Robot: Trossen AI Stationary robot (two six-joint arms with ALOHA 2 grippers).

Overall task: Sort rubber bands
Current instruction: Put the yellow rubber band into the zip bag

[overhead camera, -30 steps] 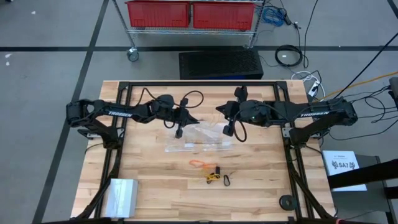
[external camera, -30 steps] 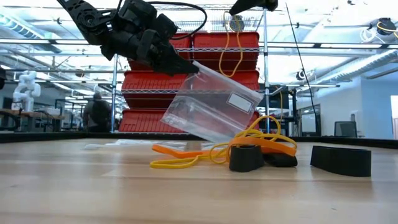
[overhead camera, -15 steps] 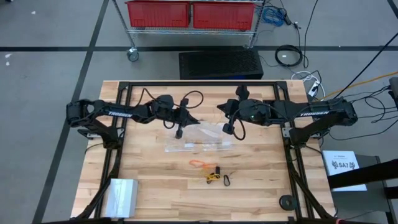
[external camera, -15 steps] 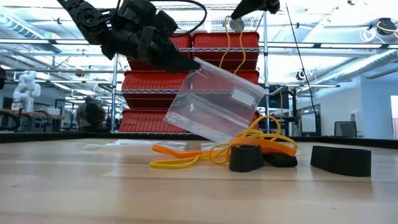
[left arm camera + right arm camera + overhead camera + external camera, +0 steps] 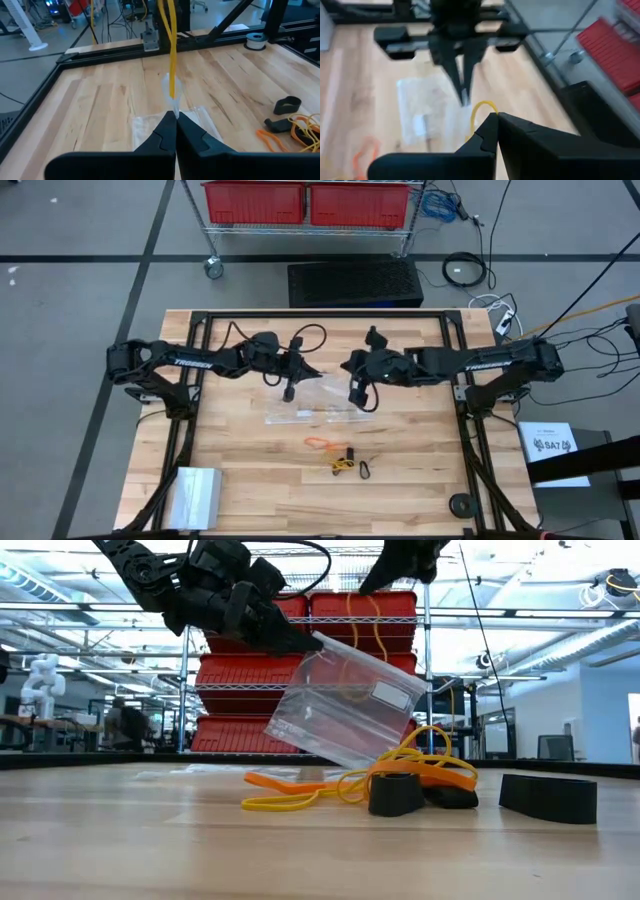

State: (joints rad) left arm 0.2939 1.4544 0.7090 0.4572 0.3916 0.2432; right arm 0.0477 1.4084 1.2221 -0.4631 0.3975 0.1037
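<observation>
My left gripper is shut on a clear plastic bag, which hangs tilted over the middle of the table. Just to its right and higher, my right gripper is shut on a yellow rubber band that dangles at the bag's upper edge. Its lower loop shows through or behind the plastic. More rubber bands lie on the table nearer the front: orange, yellow and black. My left gripper pinches the bag's upper corner between its two shut fingers, coming nearly level from the table's left. The bag hangs slanting below the fingers; the bands in front hide whether its lower corner meets the table. My right gripper pinches the top of the yellow band between its fingertips, slanting down from the table's right. The band hangs slack below them, lifted clear of the table.
A second clear bag lies flat under the hanging one. A pale box sits at the near left corner and a black roll at the near right. A black band stands right of the other bands.
My right gripper has moved down and toward the table's left, nearing the bag's upper edge, and has tipped further down, with the yellow band still hanging from it. My left gripper has kept the bag in place.
</observation>
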